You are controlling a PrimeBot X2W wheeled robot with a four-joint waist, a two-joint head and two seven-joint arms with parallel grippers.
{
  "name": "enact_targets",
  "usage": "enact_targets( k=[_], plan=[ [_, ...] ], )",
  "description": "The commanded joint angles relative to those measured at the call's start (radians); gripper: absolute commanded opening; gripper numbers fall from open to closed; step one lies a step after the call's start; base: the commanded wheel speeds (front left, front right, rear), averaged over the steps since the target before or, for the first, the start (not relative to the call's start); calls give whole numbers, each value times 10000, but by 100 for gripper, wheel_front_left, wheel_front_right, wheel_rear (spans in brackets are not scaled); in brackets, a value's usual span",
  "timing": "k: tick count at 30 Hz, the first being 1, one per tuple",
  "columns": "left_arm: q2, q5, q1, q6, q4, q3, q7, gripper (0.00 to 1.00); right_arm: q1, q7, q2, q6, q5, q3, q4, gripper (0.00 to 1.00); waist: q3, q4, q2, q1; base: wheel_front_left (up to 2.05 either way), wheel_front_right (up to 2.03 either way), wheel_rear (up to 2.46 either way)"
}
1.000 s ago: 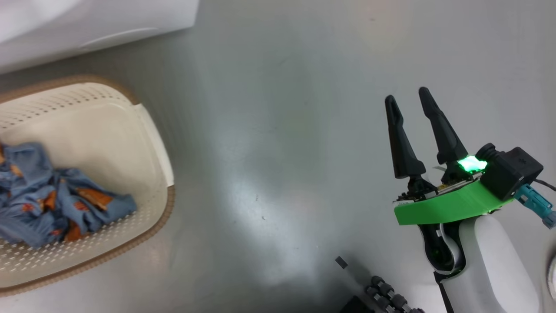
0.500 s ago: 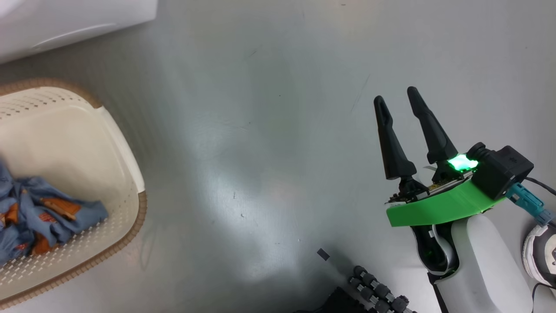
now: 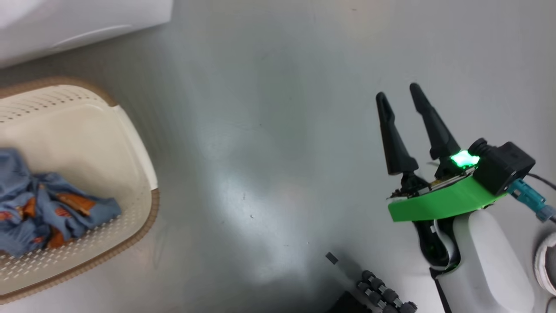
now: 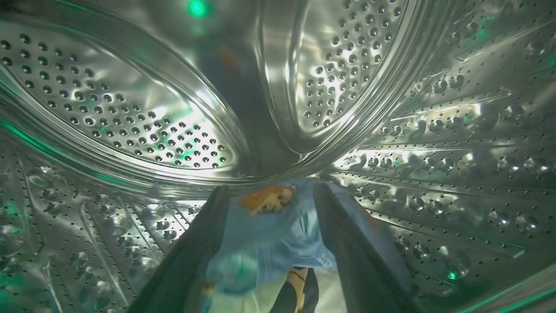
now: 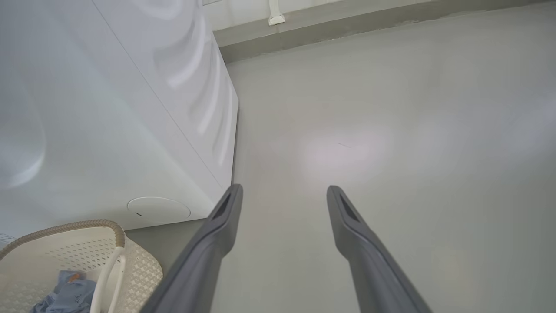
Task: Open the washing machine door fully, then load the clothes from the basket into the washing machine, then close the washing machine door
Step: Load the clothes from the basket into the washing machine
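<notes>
I'm looking from the left wrist deep inside the washing machine [image 4: 130,108], where shiny perforated steel curves all around me and a green glint [image 4: 197,8] shines at the top. My left claw [image 4: 270,188] rises from the bottom edge, its two dark fingers [image 4: 191,261] spread apart. Between them sits a bundle of the clothes [image 4: 269,234], light blue fabric with an orange figure near its upper edge.

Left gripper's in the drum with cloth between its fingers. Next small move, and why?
Probably draw the left gripper straight back out of the drum. Its jaws stand wide apart with the blue bundle loose between them, so it looks dropped, and a second bundle lies in the basket waiting to be fetched.
</notes>
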Motion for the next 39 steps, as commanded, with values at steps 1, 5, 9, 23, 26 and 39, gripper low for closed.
enact_targets(
  k=[1, 5, 9, 23, 26, 39],
  plan=[
    [315, -125, 129, -15, -131, -18, -121, 100, 126, -48, -18, 16, -101, 63, -187, 100, -187, 201, -1, 0, 0, 0, 0],
    [102, -494, 591, -15, -89, -201, -246, 100, 104, -48, -18, 16, -340, -74, -135, 100, -491, 539, -1, 0, 0, 0, 0],
    [-132, -837, 1101, -15, -222, -503, -318, 100, 84, -48, -18, 16, -528, -189, -75, 100, -819, 879, -1, 0, 0, 0, 0],
    [-607, -2207, 3764, -15, -1720, -1247, -385, 100, 298, -48, -18, 16, -1185, -531, 243, 100, -2275, 1989, -1, 0, 0, 0, 0],
    [-769, -2264, 4495, -15, -2129, -1076, -386, 100, 385, -48, -18, 16, -1369, -593, 377, 100, -2641, 2275, -1, 0, 0, 0, 0],
    [-1726, -1700, 8480, 395, -4519, 142, -388, 100, 1029, -48, -18, 16, -1706, -898, 966, 100, -4769, 3416, -1, 0, 0, 0, 0]
  ],
)
